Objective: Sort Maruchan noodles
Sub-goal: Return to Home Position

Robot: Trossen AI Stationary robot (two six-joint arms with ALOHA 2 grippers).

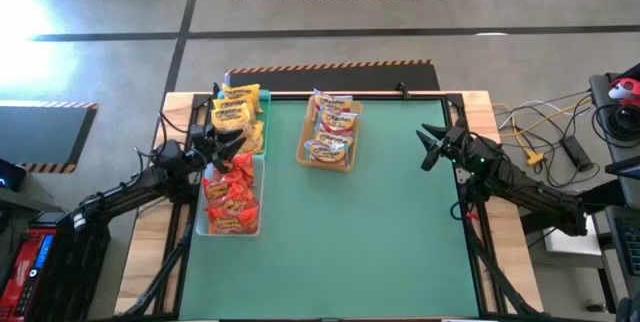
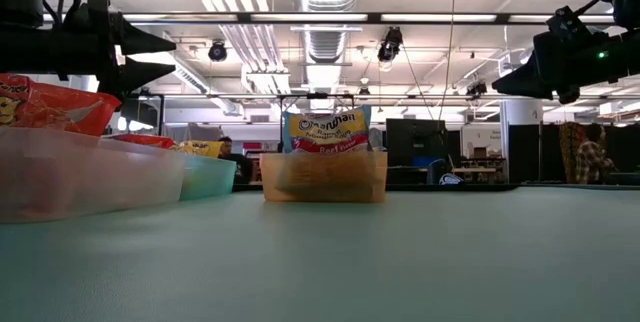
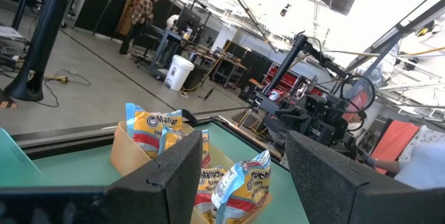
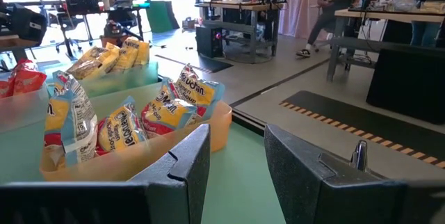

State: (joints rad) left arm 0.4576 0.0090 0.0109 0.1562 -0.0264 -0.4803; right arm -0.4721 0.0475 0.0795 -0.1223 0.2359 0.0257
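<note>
Evidently the Maruchan noodles (image 1: 230,194) lie sorted: in the teal tray (image 1: 266,122) and clear tray (image 1: 259,220) along the worktop's (image 1: 380,232) left edge, and the tan tray (image 1: 325,166) near its far edge. Likely light, crinkly, slippery; pinch a packet's edge. Left pincer (image 1: 232,145) and right pincer (image 1: 424,148) hang spread, empty, unobstructed.

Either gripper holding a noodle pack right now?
No, the high view shows the left gripper at the green mat's left side and the right gripper at its right side, both open and empty.
</note>
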